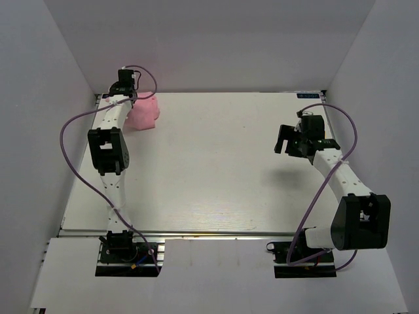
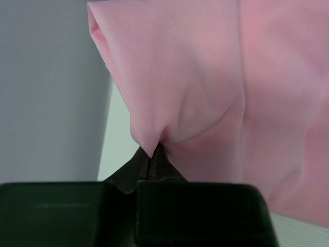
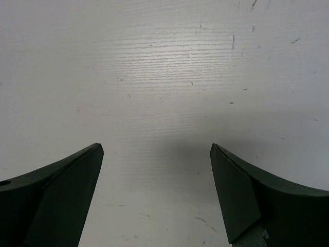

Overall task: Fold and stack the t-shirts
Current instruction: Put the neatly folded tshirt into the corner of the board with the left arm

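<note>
The pink t-shirt [image 1: 144, 112] is bunched in a small heap at the far left corner of the table, by the back wall. My left gripper [image 1: 131, 98] is at that heap, its jaws shut on a pinch of the fabric. In the left wrist view the t-shirt [image 2: 205, 77] fills the upper middle and right of the frame and a fold of it runs down into the closed left gripper [image 2: 151, 157]. My right gripper [image 1: 286, 139] is open and empty over the right side of the table, far from the t-shirt. The right wrist view shows the right gripper [image 3: 157, 152] with only bare tabletop between its fingers.
White enclosure walls stand at the back and both sides. The left wall [image 2: 46, 87] is close beside the left gripper. The white table [image 1: 216, 170] has faint scuff marks [image 3: 234, 41]. Purple cables loop off both arms.
</note>
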Robot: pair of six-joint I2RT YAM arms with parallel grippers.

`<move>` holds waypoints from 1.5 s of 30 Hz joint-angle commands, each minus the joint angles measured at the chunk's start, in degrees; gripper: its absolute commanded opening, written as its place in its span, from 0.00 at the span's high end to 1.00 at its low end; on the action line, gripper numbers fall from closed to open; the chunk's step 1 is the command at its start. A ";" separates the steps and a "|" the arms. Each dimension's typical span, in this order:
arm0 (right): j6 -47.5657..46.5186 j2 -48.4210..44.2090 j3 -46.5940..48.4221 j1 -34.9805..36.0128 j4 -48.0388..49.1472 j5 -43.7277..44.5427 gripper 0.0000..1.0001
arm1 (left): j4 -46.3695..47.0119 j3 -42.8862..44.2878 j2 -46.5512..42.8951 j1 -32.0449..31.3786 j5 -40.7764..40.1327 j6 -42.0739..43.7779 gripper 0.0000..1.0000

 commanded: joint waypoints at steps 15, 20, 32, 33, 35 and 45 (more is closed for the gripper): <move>1.28 2.36 3.76 -0.16 0.13 -1.83 0.10 | 3.30 7.10 1.14 3.22 1.80 4.56 0.00; 1.46 1.30 3.58 -0.25 -0.13 -2.27 0.10 | 1.29 6.38 -2.38 3.22 0.03 2.72 0.00; 3.57 -5.29 0.51 -0.16 0.66 -4.55 0.10 | -10.68 -0.53 -17.58 0.94 26.52 -15.64 0.00; 3.74 -6.51 -0.10 -0.07 0.75 -4.82 0.10 | -8.41 -3.34 -19.51 -0.02 29.27 -16.96 0.00; 4.01 -8.53 -2.03 -0.25 1.54 -5.61 0.10 | -4.55 -12.83 -25.20 -3.08 34.89 -21.00 0.00; 4.09 -18.47 -9.77 -0.16 1.45 -6.84 0.10 | 12.78 -58.77 -53.17 -23.48 34.40 -30.76 0.00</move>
